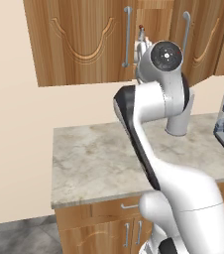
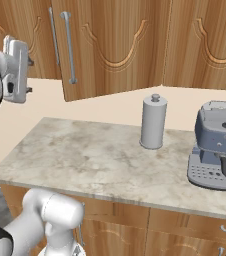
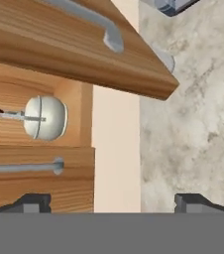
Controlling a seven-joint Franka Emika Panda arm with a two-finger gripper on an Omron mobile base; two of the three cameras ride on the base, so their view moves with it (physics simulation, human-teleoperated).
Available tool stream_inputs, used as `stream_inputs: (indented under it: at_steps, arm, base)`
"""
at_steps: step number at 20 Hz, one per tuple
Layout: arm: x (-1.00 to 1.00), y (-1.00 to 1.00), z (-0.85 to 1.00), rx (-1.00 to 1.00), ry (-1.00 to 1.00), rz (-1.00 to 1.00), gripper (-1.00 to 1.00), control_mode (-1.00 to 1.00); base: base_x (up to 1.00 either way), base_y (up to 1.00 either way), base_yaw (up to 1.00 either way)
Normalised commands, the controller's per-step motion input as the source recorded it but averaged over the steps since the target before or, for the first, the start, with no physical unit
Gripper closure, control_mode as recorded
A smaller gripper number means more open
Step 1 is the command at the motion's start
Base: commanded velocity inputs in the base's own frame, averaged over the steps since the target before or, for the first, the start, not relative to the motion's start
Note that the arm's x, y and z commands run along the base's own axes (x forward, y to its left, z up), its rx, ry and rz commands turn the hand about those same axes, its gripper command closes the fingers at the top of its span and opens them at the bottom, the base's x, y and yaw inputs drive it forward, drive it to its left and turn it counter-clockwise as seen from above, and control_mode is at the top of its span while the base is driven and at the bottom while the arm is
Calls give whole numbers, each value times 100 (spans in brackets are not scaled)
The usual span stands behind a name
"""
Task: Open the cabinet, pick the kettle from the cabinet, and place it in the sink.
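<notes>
Inside the cabinet, between its parted doors, the kettle lies sideways in the hand view, handle and red knob pointing left. Gripper fingers spread wide, holding nothing. From the right base view, a grey canister and coffee machine stand on the bench.

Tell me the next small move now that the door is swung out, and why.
Probably ease the hand sideways to line up with the kettle. In the hand view the cabinet door stands open, the kettle sits inside between the two doors, and the fingers are spread wide, holding nothing. The kettle lies off to one side of the gripper, so centre on it first.
</notes>
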Motion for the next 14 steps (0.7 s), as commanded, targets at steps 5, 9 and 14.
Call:
stream_inputs:
  at_steps: [5,9,14]
  arm:
    - [26,-4,-22,23,-7,-13,-100,-100]
    - [28,-2,-21,8,-9,-24,-100,-100]
    - [22,-12,-12,3,-6,-24,-100,-100]
  base:
    - [0,0,0]
    - [0,0,0]
    - [0,0,0]
